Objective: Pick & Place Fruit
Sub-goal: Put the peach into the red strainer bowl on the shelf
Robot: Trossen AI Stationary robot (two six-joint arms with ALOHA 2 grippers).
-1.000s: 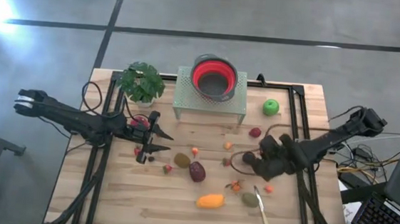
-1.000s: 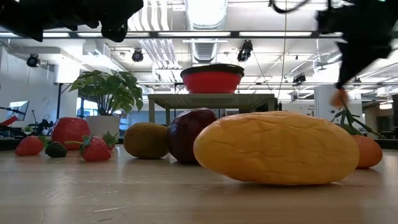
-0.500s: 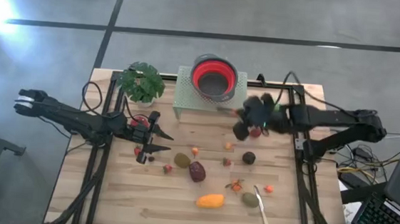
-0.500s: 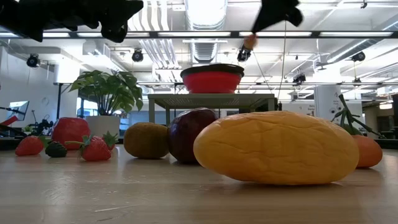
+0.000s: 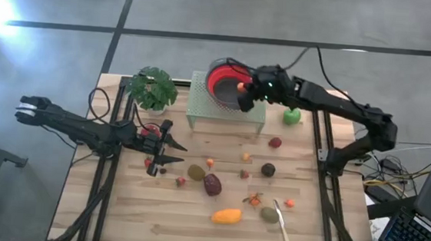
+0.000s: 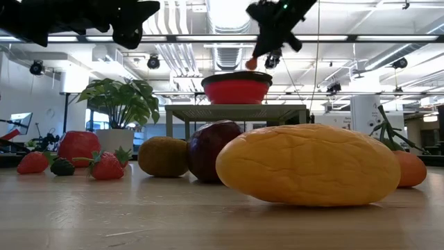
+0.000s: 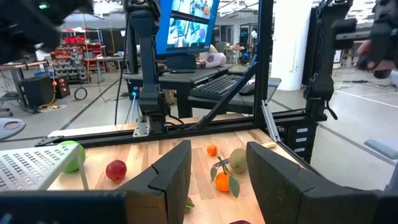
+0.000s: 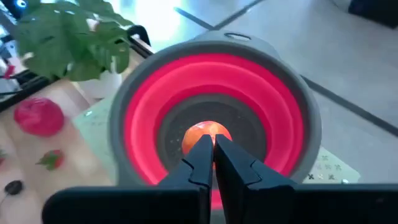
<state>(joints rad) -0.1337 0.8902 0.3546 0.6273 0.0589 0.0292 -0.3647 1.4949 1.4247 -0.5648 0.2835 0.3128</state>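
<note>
The right gripper hangs over the round red bowl at the upper centre of the high view, its two dark fingers pinched on a small, smooth orange fruit. From the right wrist camera that fruit sits directly above the bowl's grey, finely dotted bottom, ringed by glossy red ribbed walls and a grey rim; it seems to hang clear of the bottom, though the depth is hard to judge. The bowl rests on a pale perforated metal stand beside a leafy potted plant.

The left gripper waits at the left middle of the table, fingers spread apart with nothing between them.

On the bare wood lie a wrinkled orange oval, a glossy maroon oval, a matte brown oval and a round green apple.
</note>
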